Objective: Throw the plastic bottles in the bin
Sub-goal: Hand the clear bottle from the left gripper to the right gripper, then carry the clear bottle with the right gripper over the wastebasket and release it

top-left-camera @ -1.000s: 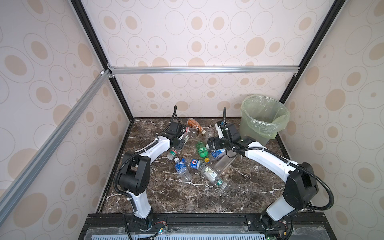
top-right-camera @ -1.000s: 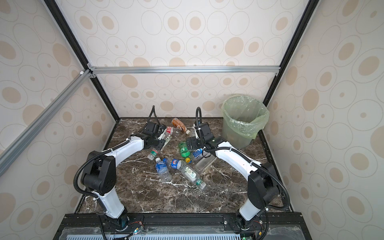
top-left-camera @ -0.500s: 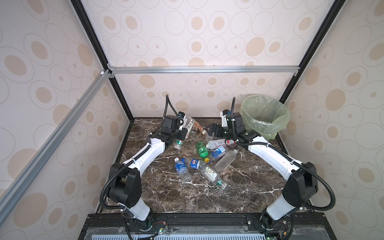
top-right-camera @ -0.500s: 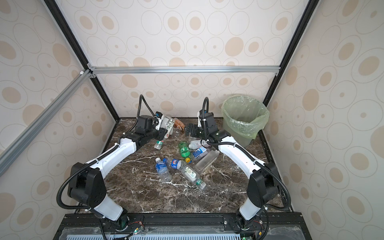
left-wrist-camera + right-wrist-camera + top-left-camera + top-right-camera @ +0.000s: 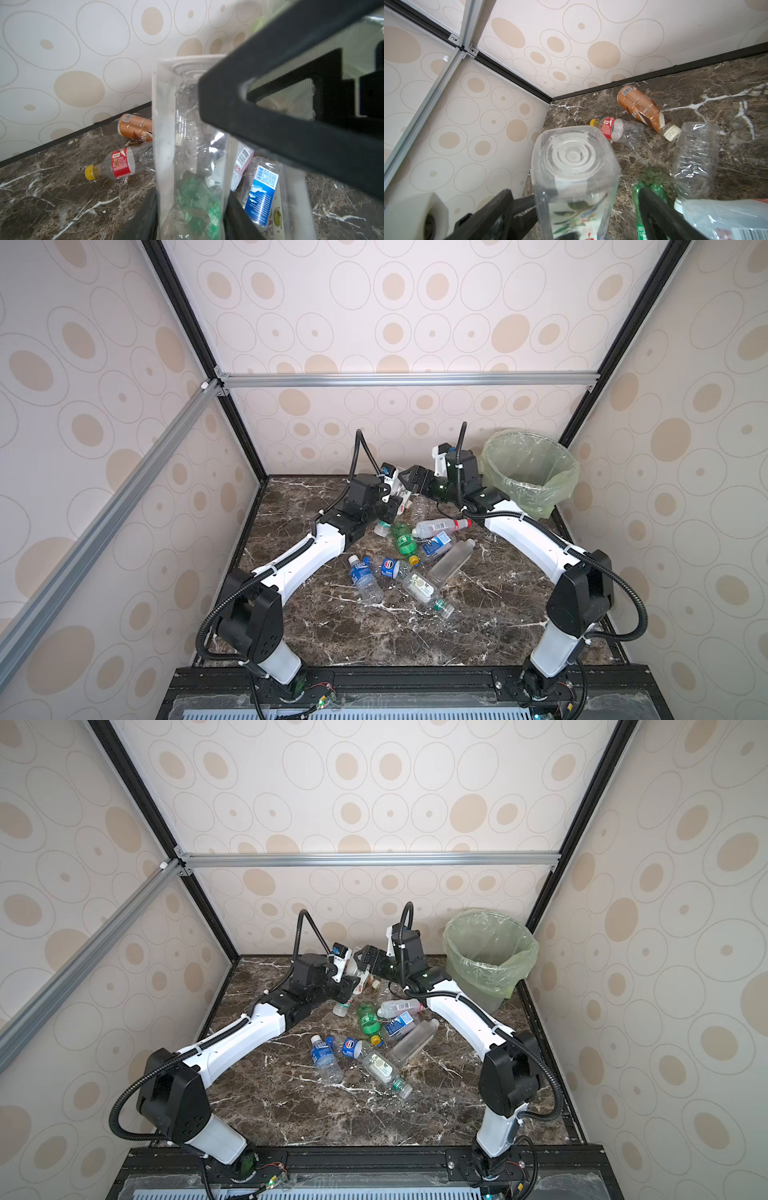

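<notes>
Here, raised left gripper (image 5: 191,207) clamps clear bottle (image 5: 575,158) (square-based); right gripper (image 5: 574,199) spread around it.

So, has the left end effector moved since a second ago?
Yes. In a top view the left end effector, gripping a clear bottle, has shifted toward the back wall and nearer the bin.

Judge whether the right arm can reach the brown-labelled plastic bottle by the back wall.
Probably not yet: the brown-labelled bottle lies near, but the right gripper's open jaws straddle the clear square bottle that the left gripper holds.
</notes>
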Motion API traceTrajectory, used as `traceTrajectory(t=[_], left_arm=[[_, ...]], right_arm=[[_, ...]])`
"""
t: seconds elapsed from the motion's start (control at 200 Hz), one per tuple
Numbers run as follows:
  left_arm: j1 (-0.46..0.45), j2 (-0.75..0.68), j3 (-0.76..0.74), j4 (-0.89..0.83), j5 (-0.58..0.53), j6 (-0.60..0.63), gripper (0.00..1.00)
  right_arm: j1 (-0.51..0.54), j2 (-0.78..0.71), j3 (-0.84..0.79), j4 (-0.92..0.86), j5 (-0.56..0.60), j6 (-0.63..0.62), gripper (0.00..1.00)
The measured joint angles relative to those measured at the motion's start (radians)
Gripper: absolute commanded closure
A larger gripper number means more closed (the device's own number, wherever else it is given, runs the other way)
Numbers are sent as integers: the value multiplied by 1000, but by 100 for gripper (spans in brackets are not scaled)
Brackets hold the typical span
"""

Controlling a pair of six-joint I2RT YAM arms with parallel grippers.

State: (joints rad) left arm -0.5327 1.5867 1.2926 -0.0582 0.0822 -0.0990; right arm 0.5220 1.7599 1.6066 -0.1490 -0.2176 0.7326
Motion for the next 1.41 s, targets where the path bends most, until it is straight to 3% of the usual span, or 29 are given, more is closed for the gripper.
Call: traceTrajectory(t=[0.365,0.49,0.71,0.975,1.02,1.085,1.405], left_arm=[[-32,-4,-4,26,-6,-18,54],[-39,-16,-20,28,-9,-22,51],[-41,-38,-40,36,-19,-37,39],[-45,-76,-57,36,-22,-37,24],[-45,-87,-66,36,-22,-39,18],[-46,-102,-82,36,-24,-40,1],[-51,-143,-105,43,-16,-43,1]], right_arm=[[0,67,39,22,-31,40,21],[0,86,50,28,-44,47,34],[2,89,53,33,-56,56,56],[-6,89,53,29,-9,26,60],[-10,89,52,24,-1,16,61],[-20,89,50,17,10,0,61],[-91,17,49,-88,116,-158,61]])
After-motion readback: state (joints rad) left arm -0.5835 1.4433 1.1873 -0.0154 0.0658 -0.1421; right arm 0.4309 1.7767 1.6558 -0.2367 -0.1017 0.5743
